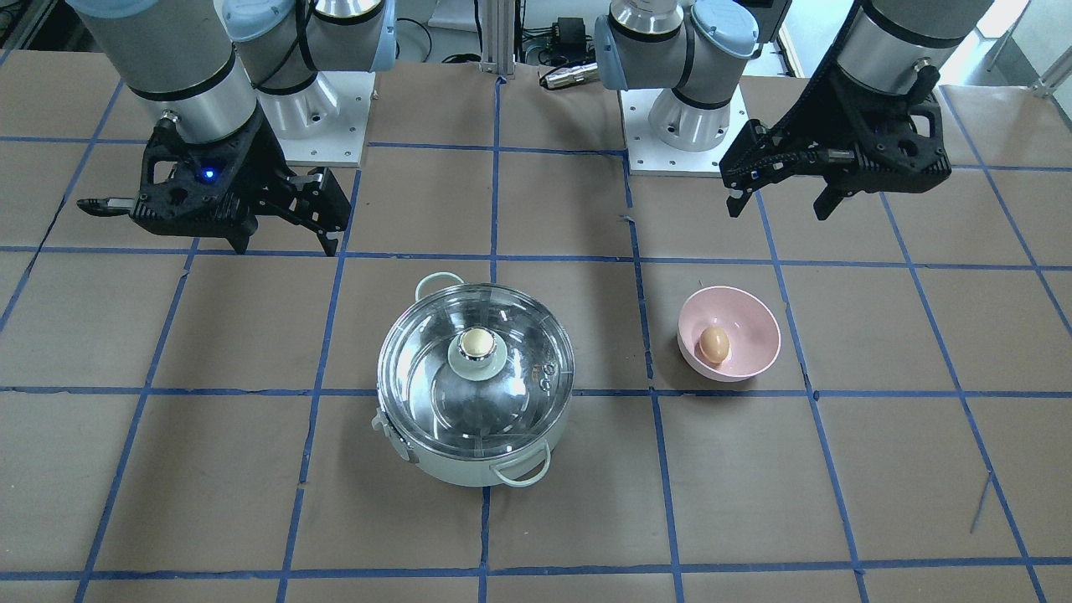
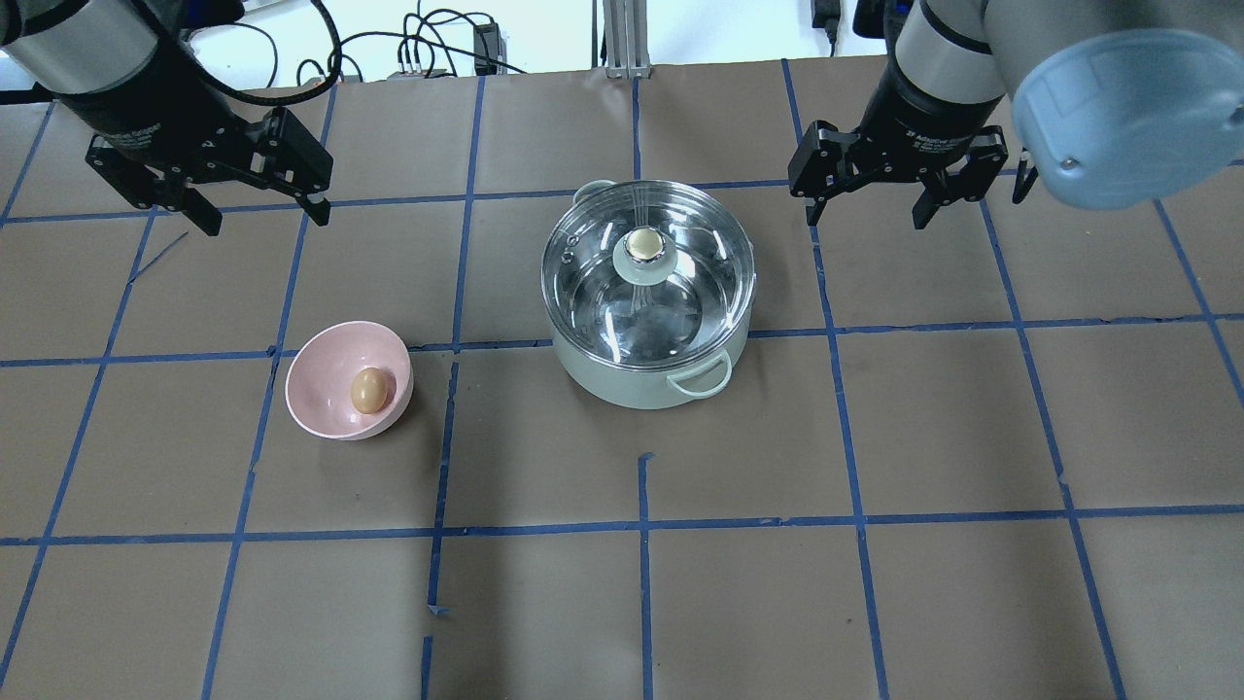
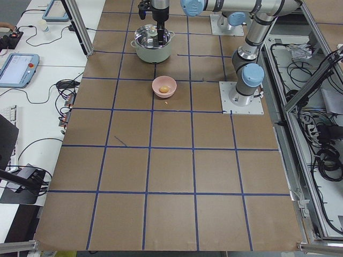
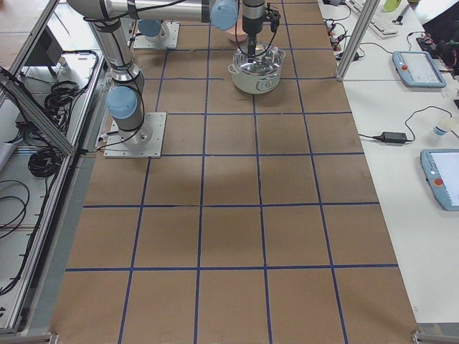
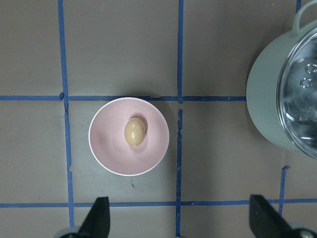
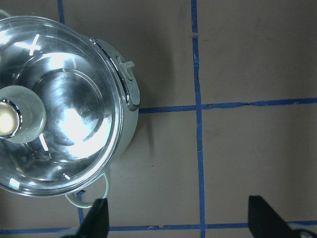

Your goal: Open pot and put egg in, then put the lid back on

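Note:
The mint-green pot (image 2: 622, 384) stands mid-table with the glass lid (image 2: 700, 262) closed on it, its beige-topped knob (image 2: 642, 245) upright. The tan egg (image 2: 369, 389) lies in a pink bowl (image 2: 321, 374) to the pot's left. My left gripper (image 2: 264, 216) hovers open and empty behind the bowl. In the left wrist view the egg (image 5: 134, 132) is straight ahead of its fingertips (image 5: 99, 215). My right gripper (image 2: 865, 219) hovers open and empty behind and to the right of the pot. The right wrist view shows the lid (image 6: 74, 99) at left.
The table is brown paper with a blue tape grid (image 2: 641, 525). Both arm bases (image 1: 678, 126) stand at the robot's edge. Desks with tablets and cables (image 3: 21, 69) line the far side beyond the table edge.

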Motion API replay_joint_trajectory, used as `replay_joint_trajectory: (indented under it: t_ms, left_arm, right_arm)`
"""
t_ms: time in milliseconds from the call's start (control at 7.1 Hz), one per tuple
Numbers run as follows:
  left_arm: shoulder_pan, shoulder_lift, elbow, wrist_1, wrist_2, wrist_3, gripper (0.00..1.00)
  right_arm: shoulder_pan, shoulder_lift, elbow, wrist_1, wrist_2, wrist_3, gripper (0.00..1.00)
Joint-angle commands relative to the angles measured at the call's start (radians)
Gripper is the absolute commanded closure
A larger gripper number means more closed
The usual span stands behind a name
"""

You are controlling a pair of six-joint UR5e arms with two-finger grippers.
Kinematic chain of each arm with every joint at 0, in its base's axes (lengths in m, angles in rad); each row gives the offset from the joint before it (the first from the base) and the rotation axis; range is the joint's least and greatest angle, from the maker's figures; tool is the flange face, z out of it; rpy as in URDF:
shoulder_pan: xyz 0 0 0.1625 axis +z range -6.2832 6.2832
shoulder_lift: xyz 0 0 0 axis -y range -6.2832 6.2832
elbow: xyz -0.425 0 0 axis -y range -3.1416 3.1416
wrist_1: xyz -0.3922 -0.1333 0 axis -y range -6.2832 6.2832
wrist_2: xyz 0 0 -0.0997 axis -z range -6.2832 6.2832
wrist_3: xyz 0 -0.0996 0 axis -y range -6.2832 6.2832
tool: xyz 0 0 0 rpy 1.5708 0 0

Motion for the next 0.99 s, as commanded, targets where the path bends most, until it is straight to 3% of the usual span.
replay_joint_trajectory:
  t_ms: [0,563,845]
  left_arm:
    - [-0.001,0.0,0.0,0.0,-0.002,0.0,0.0]
    - [0.002,0.0,-0.003,-0.009,0.004,0.002,0.0]
    - [0.016,0.0,-0.05,-0.005,0.007,0.035,0.0]
  right_arm:
    - [-0.003,0.0,0.0,0.0,0.003,0.0,0.0]
    - [0.002,0.0,0.0,0.002,0.0,0.003,0.0]
    - [0.002,-0.002,0.0,0.002,0.002,0.005,0.0]
